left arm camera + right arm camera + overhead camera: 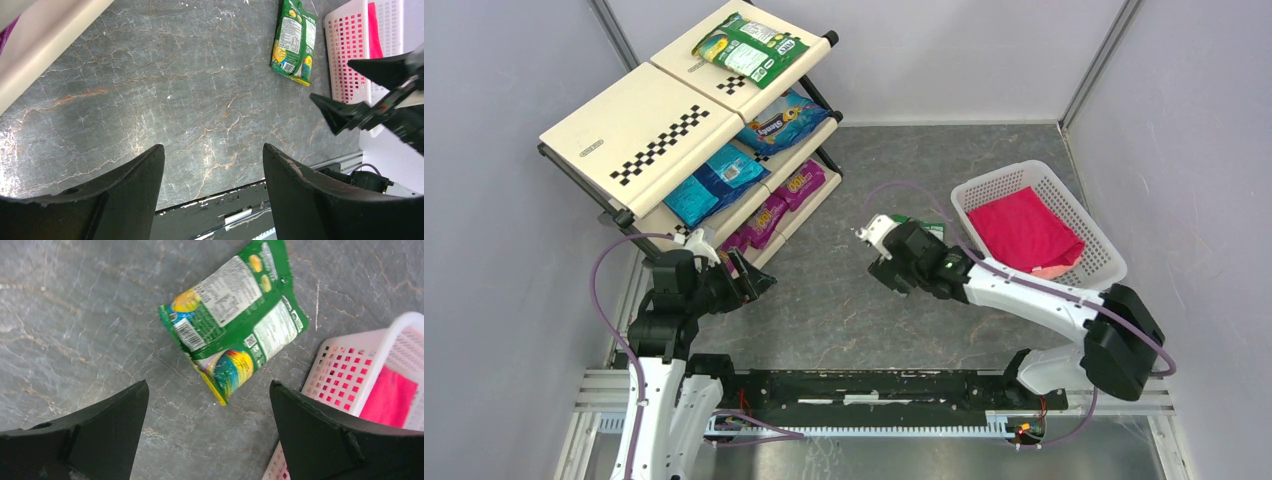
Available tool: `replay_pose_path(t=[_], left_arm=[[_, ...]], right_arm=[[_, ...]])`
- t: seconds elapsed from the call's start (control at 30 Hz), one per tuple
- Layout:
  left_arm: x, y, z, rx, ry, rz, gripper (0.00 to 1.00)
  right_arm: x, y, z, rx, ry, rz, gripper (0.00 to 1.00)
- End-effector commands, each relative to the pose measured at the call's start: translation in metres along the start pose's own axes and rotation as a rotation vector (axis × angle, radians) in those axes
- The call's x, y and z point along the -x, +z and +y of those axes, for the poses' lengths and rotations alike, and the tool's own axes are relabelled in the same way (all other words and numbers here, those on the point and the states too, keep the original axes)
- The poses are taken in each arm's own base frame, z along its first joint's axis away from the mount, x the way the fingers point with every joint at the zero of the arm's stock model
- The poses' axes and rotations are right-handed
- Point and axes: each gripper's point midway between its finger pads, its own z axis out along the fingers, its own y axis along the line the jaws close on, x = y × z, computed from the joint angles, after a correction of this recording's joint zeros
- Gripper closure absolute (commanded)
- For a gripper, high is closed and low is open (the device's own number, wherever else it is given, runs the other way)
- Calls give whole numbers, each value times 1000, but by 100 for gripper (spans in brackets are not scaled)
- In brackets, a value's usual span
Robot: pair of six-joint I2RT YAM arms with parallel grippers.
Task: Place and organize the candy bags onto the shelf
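The slanted three-tier shelf point(624, 130) stands at the far left. It holds a green candy bag point(749, 47) on top, two blue bags point(784, 122) in the middle and magenta bags point(799, 183) on the bottom tier. Another green-yellow bag point(232, 320) lies crumpled on the table beside the basket; it also shows in the left wrist view point(295, 42). My right gripper point(207, 385) is open and empty, hovering just short of this bag. My left gripper point(212, 150) is open and empty over bare table near the shelf's front corner point(759, 283).
A white lattice basket point(994, 176) with a pink-red folded cloth point(1024, 230) stands at the right, close to my right gripper's right finger point(345, 370). Grey walls enclose the table. A black rail runs along the near edge.
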Motion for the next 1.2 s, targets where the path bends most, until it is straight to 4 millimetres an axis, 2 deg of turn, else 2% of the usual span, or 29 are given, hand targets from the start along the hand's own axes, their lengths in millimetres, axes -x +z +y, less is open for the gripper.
replay_pose_path(t=[0.0,0.1,0.23,0.43,0.67,0.87,1.0,1.17], left_arm=[[4,0,-3,-28,42,-20,21],[2,0,-1,-21,36,-15,21],[2,1,0,-13,30,-16,21],[3,2,1,-4,24,-13,21],[4,3,2,1,23,-11,21],[3,3,2,2,24,-10,21],[2,3,3,6,23,-4,21],[3,3,3,6,22,-5,21]], right_arm=[[-18,7,13,-72,-235,95,2],[-29,16,26,-106,-416,185,7],[-43,30,30,-186,-553,281,12],[-49,46,31,-245,-592,277,11],[-55,68,38,-260,-586,242,19],[-57,87,28,-294,-535,266,40],[-60,93,23,-289,-495,262,50],[-49,92,30,-244,-445,209,78]])
